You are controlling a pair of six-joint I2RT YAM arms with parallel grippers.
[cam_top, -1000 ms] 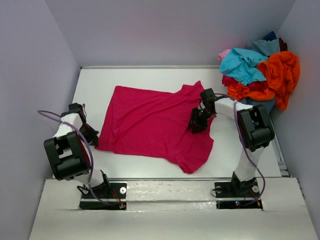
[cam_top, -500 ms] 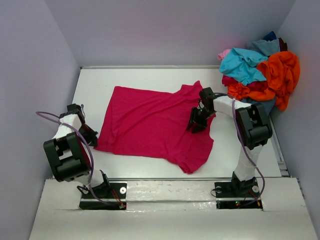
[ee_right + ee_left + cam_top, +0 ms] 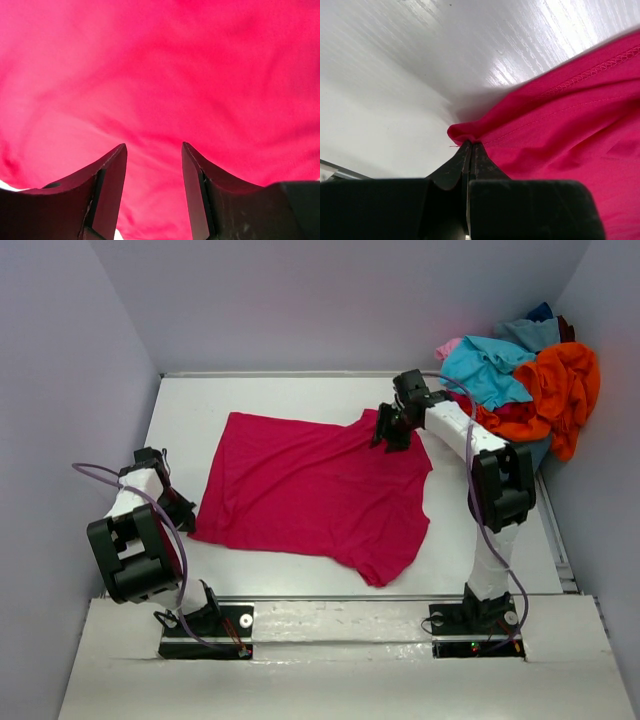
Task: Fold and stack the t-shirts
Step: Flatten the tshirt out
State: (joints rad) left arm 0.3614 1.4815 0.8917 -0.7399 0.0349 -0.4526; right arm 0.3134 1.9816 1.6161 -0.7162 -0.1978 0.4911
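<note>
Your right hand (image 3: pixel 154 150) hangs partly open with nothing between its jaws, low over the far sleeve end of the crimson t-shirt (image 3: pixel 310 490), the arm stretched well forward. Your left hand (image 3: pixel 470 147) is pinched tight on the shirt's near-left hem corner, its arm folded low at the side. The shirt lies spread across the middle of the tabletop (image 3: pixel 290 390) and the other t-shirts (image 3: pixel 520 380) are heaped in the far right corner, so I judge this the set-up for the first fold: next, lower the right hand and close on the far edge.
</note>
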